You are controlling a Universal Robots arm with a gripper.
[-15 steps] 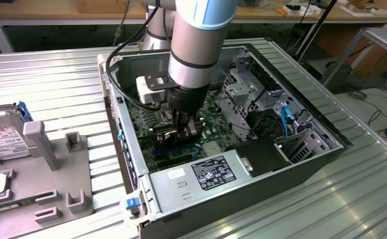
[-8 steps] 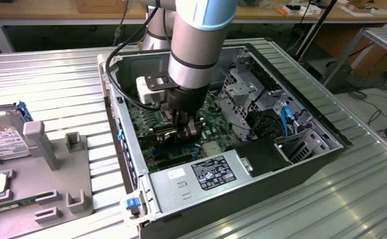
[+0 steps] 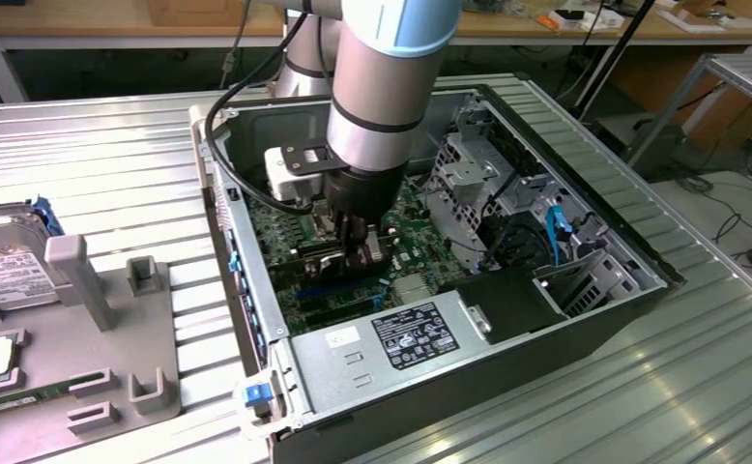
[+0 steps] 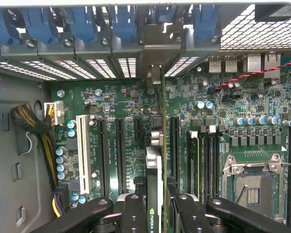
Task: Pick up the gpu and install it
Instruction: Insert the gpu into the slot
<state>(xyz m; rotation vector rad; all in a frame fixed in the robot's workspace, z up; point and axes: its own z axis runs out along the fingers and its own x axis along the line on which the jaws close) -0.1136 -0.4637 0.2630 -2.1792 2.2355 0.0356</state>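
Black gripper (image 4: 154,216) clamped on gpu (image 4: 154,162), one finger (image 4: 134,211) on each side of the card, NVIDIA logo between them. Holding it edge-on and upright over the motherboard (image 4: 116,99). Lined up with the run of black slots (image 4: 120,155), either just above one or already partway into one hidden under the card edge; can't tell which from the wrist view. White slot (image 4: 82,150) well off to one side, CPU socket (image 4: 252,187) off to the other, both apart from the card. Further out, silver bracket (image 4: 155,77) at the card's far end, up against the rear wall below the blue latches (image 4: 82,24).

Same story from the exterior view: gripper (image 3: 354,242) deep inside the case (image 3: 479,401), gpu (image 3: 331,259) low and close to the board. PSU (image 3: 409,338) at the near end of the case. Tray (image 3: 144,319) on the exterior view's left, well apart from the case, with hard drive (image 3: 9,275) and RAM stick (image 3: 35,393) on it.

Status, as a judgement: pick done, carry done, card at its slot and aligned. Looks mid-insertion. Not confirmed: full seating, bracket flush with the rear wall. Not released yet, so install not finished
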